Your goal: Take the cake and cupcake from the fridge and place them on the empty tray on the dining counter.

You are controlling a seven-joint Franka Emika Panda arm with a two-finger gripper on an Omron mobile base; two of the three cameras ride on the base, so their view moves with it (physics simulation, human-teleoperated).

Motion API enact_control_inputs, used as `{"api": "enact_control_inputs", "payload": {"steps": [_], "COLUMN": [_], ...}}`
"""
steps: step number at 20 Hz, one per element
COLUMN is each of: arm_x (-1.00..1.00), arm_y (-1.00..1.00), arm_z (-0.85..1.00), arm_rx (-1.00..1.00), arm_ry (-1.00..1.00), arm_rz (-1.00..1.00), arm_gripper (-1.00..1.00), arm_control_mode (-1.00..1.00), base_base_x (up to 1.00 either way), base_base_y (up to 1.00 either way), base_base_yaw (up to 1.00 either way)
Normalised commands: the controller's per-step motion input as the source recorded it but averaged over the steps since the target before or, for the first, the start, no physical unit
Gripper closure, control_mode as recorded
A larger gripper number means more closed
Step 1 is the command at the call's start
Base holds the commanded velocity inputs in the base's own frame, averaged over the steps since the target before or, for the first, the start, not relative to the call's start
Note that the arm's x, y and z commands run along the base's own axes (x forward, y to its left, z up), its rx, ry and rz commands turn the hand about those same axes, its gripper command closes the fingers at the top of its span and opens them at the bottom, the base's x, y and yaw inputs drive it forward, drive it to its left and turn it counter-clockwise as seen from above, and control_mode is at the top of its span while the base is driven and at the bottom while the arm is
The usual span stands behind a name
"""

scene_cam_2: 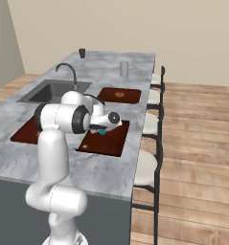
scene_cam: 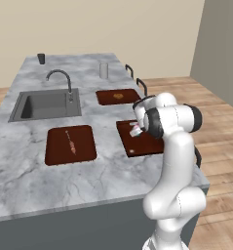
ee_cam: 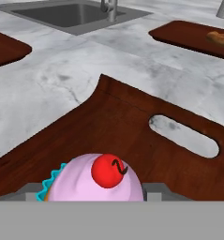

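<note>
Over the far end of the tray [ee_cam: 132,122], the claw [scene_cam_2: 102,130] hangs low with its jaws set partly apart around the cupcake [ee_cam: 95,180], gripping it by the teal wrapper; pink frosting and a red cherry show from the hand view. Whether the cupcake's base touches the tray I cannot tell. This tray lies near the right edge of the dining counter [scene_cam: 20,166], toward its front, and has a slot handle cut in one end. Beyond it, along the same edge, sits a second tray [scene_cam: 117,96] holding a small orange-brown lump [scene_cam: 118,95]. Left of the first tray lies a third tray [scene_cam: 70,144] carrying a thin skewer of meat. Farther back are the sink [scene_cam: 46,105] and curved faucet [scene_cam: 61,78].
</note>
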Motion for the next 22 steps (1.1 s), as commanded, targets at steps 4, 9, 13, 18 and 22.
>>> {"api": "enact_control_inputs", "payload": {"steps": [4, 9, 13, 18, 22], "arm_x": [0.14, 0.07, 0.02, 0.0, -0.01], "arm_y": [0.15, 0.06, 0.0, 0.0, 0.0], "arm_z": [-0.33, -0.24, -0.19, -0.04, 0.0], "arm_rx": [0.0, 0.0, 0.0, 0.0, 0.0], "arm_ry": [-0.01, 0.0, 0.0, 0.0, 0.0], "arm_rz": [0.0, 0.0, 0.0, 0.0, 0.0], "arm_gripper": [-1.0, -1.0, -1.0, -1.0, -1.0], "arm_control_mode": [-1.0, -1.0, -1.0, -1.0, -1.0], "base_base_x": [0.0, 0.0, 0.0, 0.0, 0.0], "base_base_y": [0.0, 0.0, 0.0, 0.0, 0.0], "base_base_yaw": [0.0, 0.0, 0.0, 0.0, 0.0]}}
